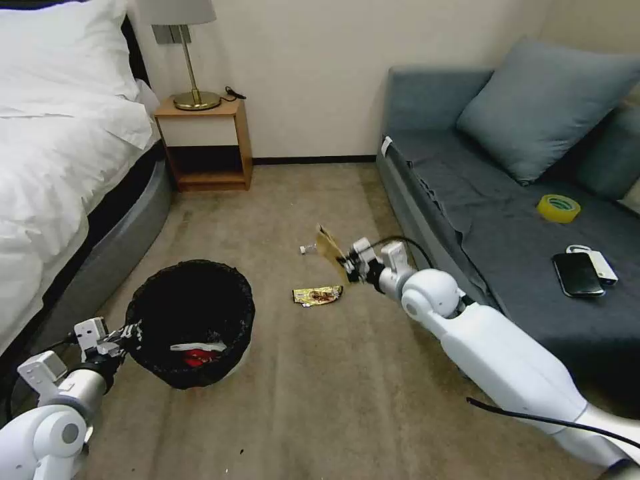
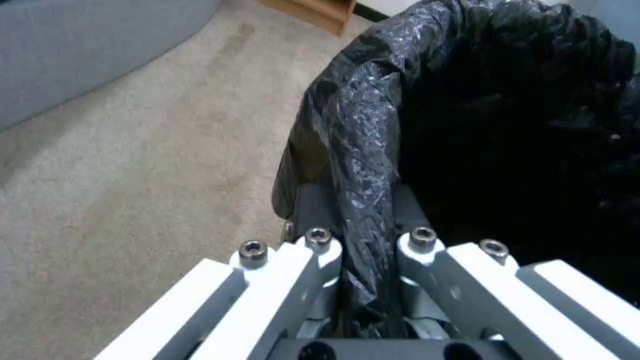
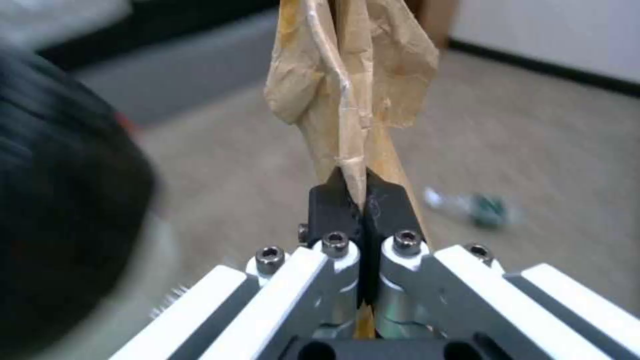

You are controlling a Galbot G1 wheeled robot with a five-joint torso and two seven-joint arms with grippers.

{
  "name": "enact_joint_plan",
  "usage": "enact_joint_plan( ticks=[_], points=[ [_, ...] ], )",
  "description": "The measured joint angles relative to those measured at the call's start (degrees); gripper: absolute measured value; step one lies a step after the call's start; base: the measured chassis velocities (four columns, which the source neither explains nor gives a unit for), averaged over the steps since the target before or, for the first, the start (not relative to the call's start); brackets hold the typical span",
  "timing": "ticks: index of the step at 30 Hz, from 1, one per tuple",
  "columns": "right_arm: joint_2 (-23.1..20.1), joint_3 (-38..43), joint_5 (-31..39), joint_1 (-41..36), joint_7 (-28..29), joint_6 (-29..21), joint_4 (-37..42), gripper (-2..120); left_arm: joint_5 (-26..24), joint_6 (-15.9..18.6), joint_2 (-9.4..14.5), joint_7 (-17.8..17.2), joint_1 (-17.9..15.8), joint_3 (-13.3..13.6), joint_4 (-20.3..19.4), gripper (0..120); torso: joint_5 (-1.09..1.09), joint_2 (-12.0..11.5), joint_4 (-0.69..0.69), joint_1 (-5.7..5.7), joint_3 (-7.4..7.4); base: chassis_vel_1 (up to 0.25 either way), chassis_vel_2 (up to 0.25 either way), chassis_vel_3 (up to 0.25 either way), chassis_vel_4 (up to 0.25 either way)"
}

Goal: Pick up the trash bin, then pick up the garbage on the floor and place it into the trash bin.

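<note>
The trash bin, lined with a crinkled black bag, hangs at the lower left with a red-and-white packet inside. My left gripper is shut on the bin's rim. My right gripper is shut on the crumpled brown paper bag, held above the carpet right of the bin. A gold-brown snack wrapper lies on the floor below it. A small clear bottle with a green label lies just beyond.
A grey sofa along the right carries a yellow tape roll and a black phone. A bed stands at left, a wooden nightstand with a lamp at the back. Open carpet lies between.
</note>
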Motion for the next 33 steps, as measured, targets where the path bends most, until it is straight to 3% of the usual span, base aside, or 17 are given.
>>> enact_joint_plan(
  ticks=[6, 14, 16, 19, 24, 33],
  points=[
    [0.1, -3.6, 9.7, 2.2, 4.7, -0.4, 8.9, 0, 0.5, 0.0, -0.3, 0.1, 0.3, 0.5, -0.4, 4, 0.00, 0.0, 0.00, 0.00, 0.00, 0.000, 0.000, 0.000, 0.000],
    [3.4, -10.1, 14.5, 6.1, 8.0, -0.7, 14.7, 0, 0.7, 0.0, -0.7, 0.1, 0.4, 1.1, -0.9, 4, 0.00, 0.0, 0.00, 0.00, 0.00, 0.000, 0.000, 0.000, 0.000],
    [3.5, -10.3, 14.6, 6.2, 8.0, -0.7, 14.7, 0, 0.7, 0.0, -0.7, 0.1, 0.4, 1.2, -0.9, 4, 0.00, 0.0, 0.00, 0.00, 0.00, 0.000, 0.000, 0.000, 0.000],
    [9.1, -14.2, 15.9, 9.0, 9.2, -0.7, 14.3, 0, 0.9, 0.1, -1.0, 0.0, 0.5, 1.2, -1.2, 4, -0.01, 0.0, 0.00, 0.00, 0.00, 0.000, 0.000, 0.000, 0.000],
    [14.9, -18.5, 16.0, 11.1, 9.8, -0.8, 11.7, 0, 0.4, 0.3, -1.3, -0.1, 0.5, 1.2, -1.4, 4, -0.02, 0.0, 0.02, 0.00, 0.00, 0.000, 0.000, 0.000, 0.000],
    [17.3, -21.5, 12.1, 8.9, 8.9, -0.8, 7.6, 0, -1.1, 0.6, -1.1, -0.2, 0.5, 0.5, -1.5, 4, 0.00, 0.0, 0.00, 0.00, 0.00, 0.000, 0.000, 0.000, 0.000]
  ],
)
